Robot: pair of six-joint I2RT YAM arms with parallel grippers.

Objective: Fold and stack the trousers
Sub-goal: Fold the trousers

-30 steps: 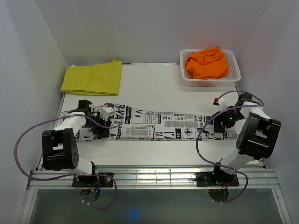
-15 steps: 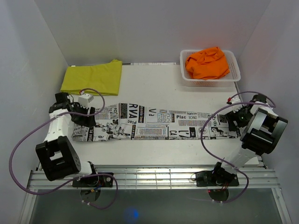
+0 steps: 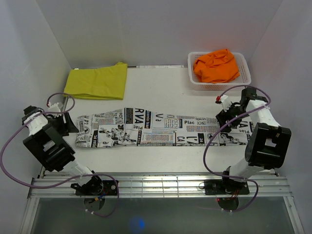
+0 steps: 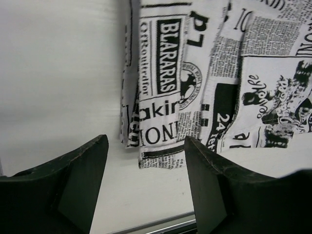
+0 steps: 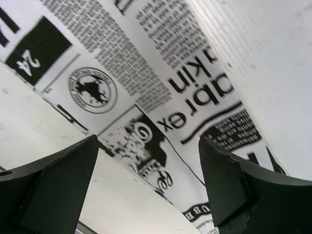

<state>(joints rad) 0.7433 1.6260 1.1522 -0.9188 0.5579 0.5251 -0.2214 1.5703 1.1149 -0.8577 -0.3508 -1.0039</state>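
- Newsprint trousers lie flat mid-table, long axis left to right. Yellow pair is folded at far left, orange pair sits in the basket.
- Left gripper is spread and empty, just off the wider left end. Right gripper is spread over the right end, pinching nothing.
- Against a second ago: the left arm has backed off the cloth leftward, and the left end lies further right.
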